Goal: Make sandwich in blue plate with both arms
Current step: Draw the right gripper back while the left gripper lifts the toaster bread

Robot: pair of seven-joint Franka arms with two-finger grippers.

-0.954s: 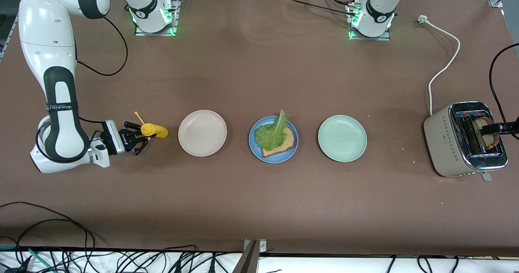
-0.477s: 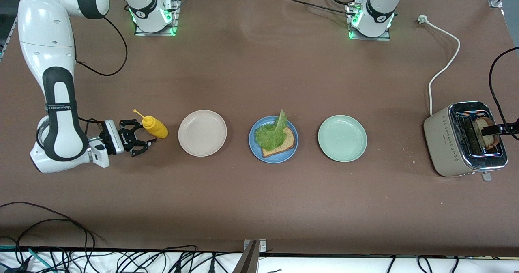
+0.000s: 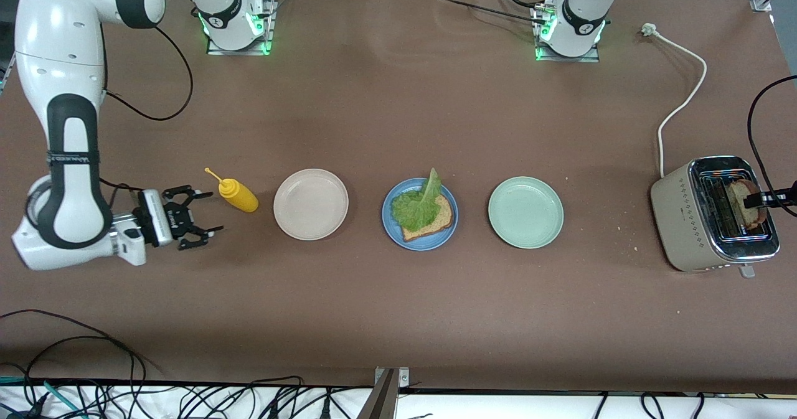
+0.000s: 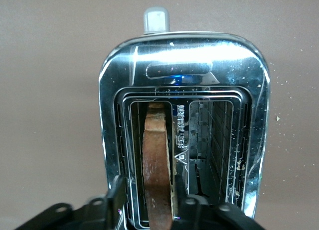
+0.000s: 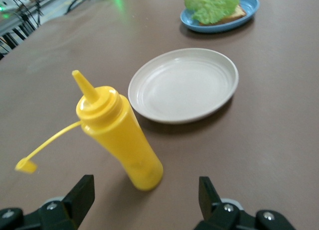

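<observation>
While the blue plate (image 3: 419, 214) sat in the middle of the row of three plates on the brown table (image 3: 398, 319), it carried one slice of brown bread (image 3: 431, 221) with a ruffled lettuce leaf (image 3: 417, 205) lying over it, the leaf's tip sticking up past the plate's rim. Beside the blue plate, toward the right arm's end, lay the cream plate (image 3: 311, 204), and next to that stood the yellow squeeze bottle (image 3: 237, 195), upright with its cap dangling on a thin strap. The right gripper (image 3: 198, 217) hung low just beside the bottle, farther still from the blue plate, its fingers (image 5: 79, 195) spread wide and clear of the bottle, holding nothing. Toward the left arm's end from the blue plate lay the mint-green plate (image 3: 525, 212), and well past it stood the toaster (image 3: 713, 215), its white cord (image 3: 680, 104) trailing to a loose plug. A second slice of bread (image 4: 157, 165) stood on edge in one toaster slot. The left gripper (image 4: 149, 202) was over that slot with one finger (image 4: 115, 195) on either side of the slice, and the fingers were closing on the bread without pressing it yet.
</observation>
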